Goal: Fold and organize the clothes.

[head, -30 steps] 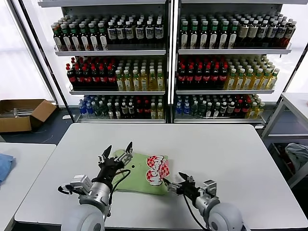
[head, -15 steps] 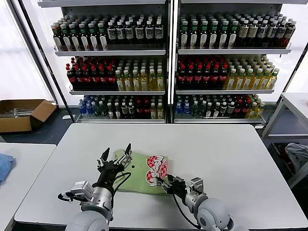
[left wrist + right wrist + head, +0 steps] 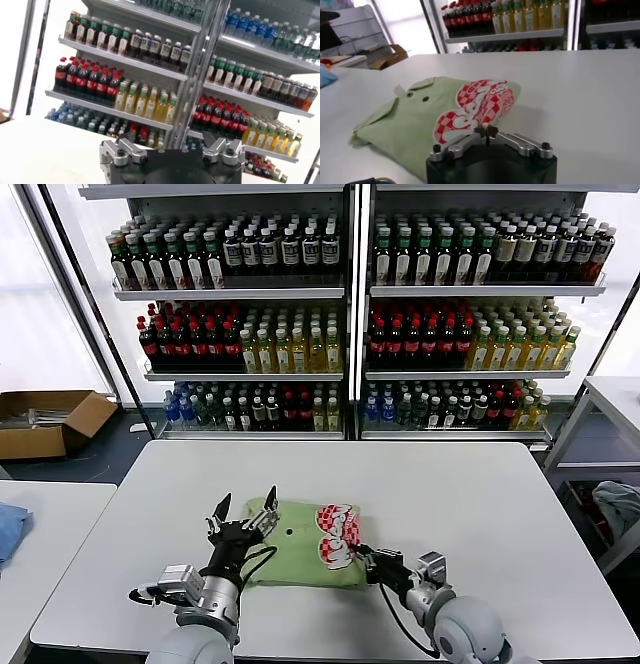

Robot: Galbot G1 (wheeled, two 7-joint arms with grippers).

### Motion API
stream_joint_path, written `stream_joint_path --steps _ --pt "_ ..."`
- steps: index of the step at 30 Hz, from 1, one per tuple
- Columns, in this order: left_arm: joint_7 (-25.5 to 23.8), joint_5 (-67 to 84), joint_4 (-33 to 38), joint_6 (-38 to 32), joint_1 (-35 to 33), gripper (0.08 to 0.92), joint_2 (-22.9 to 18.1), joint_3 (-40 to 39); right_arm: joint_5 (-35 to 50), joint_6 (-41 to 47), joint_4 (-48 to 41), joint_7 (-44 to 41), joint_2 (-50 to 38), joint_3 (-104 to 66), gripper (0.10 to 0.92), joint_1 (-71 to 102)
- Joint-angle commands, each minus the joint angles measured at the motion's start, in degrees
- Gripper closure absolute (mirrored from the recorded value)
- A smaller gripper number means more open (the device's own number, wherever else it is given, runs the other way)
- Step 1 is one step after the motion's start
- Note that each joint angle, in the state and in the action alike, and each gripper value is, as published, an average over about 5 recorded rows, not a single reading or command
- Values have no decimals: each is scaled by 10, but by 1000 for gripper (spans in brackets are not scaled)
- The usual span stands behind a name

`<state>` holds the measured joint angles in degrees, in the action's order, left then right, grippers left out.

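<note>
The light green shirt (image 3: 295, 549) lies folded on the white table (image 3: 460, 484), its red-and-white graphic (image 3: 338, 536) at its right end. It also shows in the right wrist view (image 3: 415, 117), with collar and dark buttons. My right gripper (image 3: 362, 554) is low at the shirt's right edge. Its fingertips meet beside the graphic in the right wrist view (image 3: 486, 132), shut on the shirt's edge. My left gripper (image 3: 247, 500) is open over the shirt's left end, fingers pointing forward. Its wrist view (image 3: 172, 150) shows shelves and part of the table.
Shelves of bottles (image 3: 350, 314) stand behind the table. A side table on the left carries a blue cloth (image 3: 8, 529). A cardboard box (image 3: 45, 419) sits on the floor at the left. A grey cloth (image 3: 620, 504) lies at the far right.
My right gripper reached left to the shirt's edge, closed, and drew back right. The shirt shifted slightly right and lies flatter. My left gripper barely moved.
</note>
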<state>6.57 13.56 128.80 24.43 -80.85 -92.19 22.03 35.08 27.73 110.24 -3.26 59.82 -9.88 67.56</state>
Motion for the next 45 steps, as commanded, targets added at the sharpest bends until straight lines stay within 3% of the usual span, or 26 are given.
stream_joint_path --steps 1,18,34,45 --pt "-8 -8 -11 -4 1 177 23 -2 -5 -21 15 -46 -33 -122 918 74" --pt "-56 10 -91 -36 13 177 182 45 -11 -39 23 -75 -45 -196 918 144" --pt "-62 15 -107 -38 28 177 197 39 -14 -52 13 -74 -58 -239 911 165" --pt "-64 16 -101 -37 25 177 196 43 -22 -76 15 -69 -53 -242 627 160"
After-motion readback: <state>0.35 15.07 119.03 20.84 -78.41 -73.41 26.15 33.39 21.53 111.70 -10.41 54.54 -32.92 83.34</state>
